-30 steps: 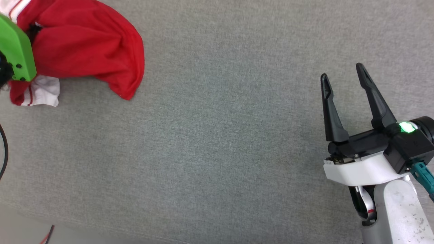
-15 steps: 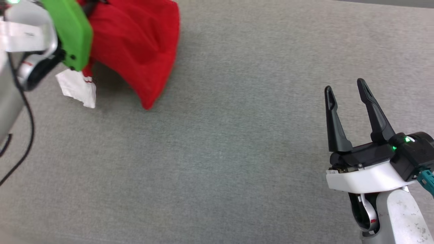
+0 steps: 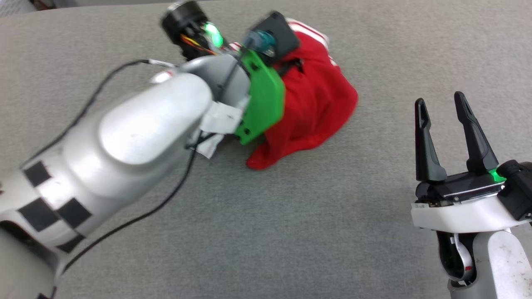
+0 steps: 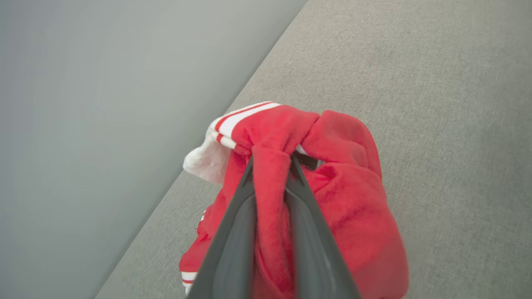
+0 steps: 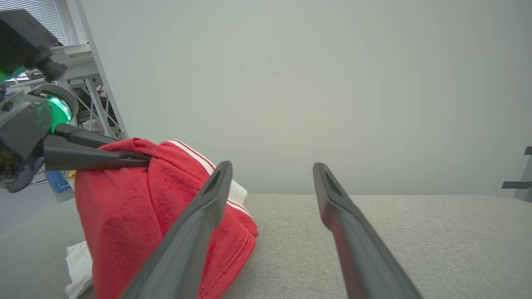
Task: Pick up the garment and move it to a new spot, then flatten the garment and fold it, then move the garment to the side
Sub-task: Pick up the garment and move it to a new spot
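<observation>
A: Nearest, the right claw (image 3: 439, 99) stands wide and empty above the grey surface (image 3: 291, 232). Any risk there?

B: Little. Further off, the left claw (image 4: 271, 160) pinches one narrow fold of the garment (image 3: 320, 108), which hangs bunched, its lower edge touching the surface.

A: So it could slip?

B: I'd judge so. Dragging cloth may tug the fold free, or it may land crumpled and be harder to flatten.
</observation>
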